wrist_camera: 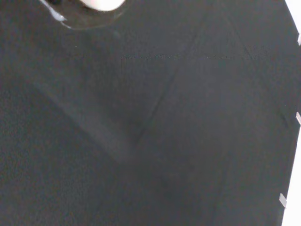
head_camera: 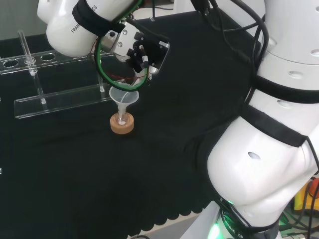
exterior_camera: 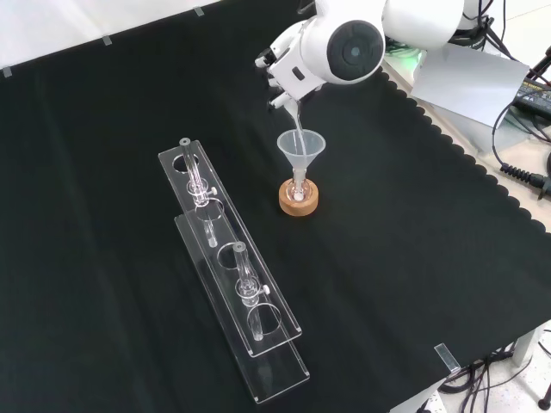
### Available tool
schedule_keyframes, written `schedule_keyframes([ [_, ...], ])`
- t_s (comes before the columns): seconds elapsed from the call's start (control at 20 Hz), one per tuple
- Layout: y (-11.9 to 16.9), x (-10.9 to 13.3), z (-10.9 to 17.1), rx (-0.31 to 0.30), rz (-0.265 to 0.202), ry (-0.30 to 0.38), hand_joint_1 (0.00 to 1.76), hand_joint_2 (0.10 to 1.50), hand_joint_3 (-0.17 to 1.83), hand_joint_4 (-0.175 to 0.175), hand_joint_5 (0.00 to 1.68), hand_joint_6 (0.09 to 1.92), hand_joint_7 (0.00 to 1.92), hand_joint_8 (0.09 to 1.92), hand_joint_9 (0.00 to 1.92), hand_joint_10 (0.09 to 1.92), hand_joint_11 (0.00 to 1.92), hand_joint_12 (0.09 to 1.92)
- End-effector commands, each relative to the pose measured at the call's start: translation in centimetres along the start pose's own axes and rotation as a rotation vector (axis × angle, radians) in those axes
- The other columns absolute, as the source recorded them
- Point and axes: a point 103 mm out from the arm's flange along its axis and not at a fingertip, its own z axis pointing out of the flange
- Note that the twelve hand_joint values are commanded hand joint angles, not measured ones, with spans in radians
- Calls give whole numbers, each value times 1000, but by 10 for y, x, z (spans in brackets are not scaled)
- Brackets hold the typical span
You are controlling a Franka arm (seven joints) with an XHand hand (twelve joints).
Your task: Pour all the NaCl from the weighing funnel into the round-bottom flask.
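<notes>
Robot hand (exterior_camera: 280,73): fingers largely covered by the arm's round-capped link in the front view, so its grasp cannot be read. Round-bottom flask (exterior_camera: 299,194): clear bulb sunk in the cork stand (exterior_camera: 299,203), outline barely traceable; contents too small to tell. Weighing funnel (exterior_camera: 295,116): upper end hidden by the robot hand. Clear rack (head_camera: 30,62): cut off by the head view's left edge.

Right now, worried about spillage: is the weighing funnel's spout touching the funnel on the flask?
Cannot tell: in the front view the weighing funnel overlaps the funnel rim.
</notes>
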Motion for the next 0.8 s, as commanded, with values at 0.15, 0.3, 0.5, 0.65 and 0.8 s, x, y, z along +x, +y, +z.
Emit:
schedule_keyframes([
  [0.15, 1, -1, -7, 10, 1, -47, 1076, 1049, 12, 156, 1108, 819, 1328, 324, 1514, 87, 1280, 726],
  [0.3, 2, -1, -10, 15, -1, -71, 1076, 1049, 12, 156, 1108, 819, 1327, 323, 1514, 87, 1280, 726],
  [0.5, 3, -1, -14, 15, -6, -103, 1076, 1049, 13, 156, 1109, 818, 1327, 322, 1514, 87, 1280, 725],
  [0.65, 4, 0, -16, 18, -8, -123, 1076, 1049, 13, 156, 1109, 818, 1327, 321, 1513, 87, 1281, 725],
  [0.8, 4, 1, -20, 20, -6, -151, 1076, 1049, 13, 156, 1109, 818, 1328, 320, 1514, 87, 1281, 724],
])
